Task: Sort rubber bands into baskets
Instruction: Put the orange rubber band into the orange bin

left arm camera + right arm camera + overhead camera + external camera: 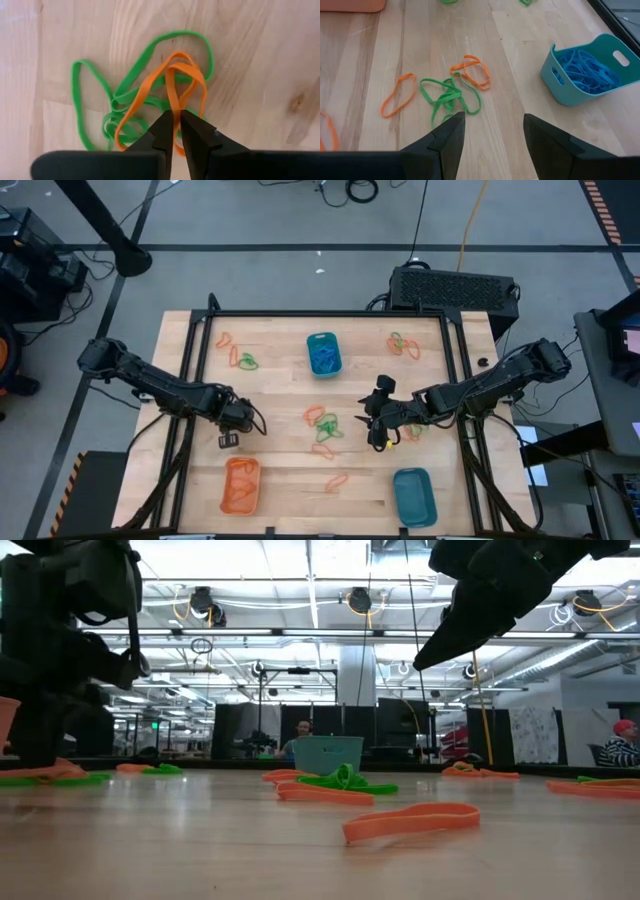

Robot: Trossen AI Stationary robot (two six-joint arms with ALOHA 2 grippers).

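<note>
The left claw (176, 131) is pinching an orange rubber band (172, 85) lying tangled over a green rubber band (95, 107) on the bench's (280, 395) left side. The right claw (492, 137) is hanging spread over the middle, near a green-and-orange cluster (452, 87). A teal basket (592, 70) is holding blue bands (587, 70) at the far middle.

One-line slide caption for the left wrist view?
Left end effector pinching an orange rubber band tangled with green rubber bands on wood.

It's a big open workshop or lab hall. Ceiling light strips (310, 585) and exposed pipes (300, 635) run overhead. Cables (350, 192) trail across grey floor.
</note>
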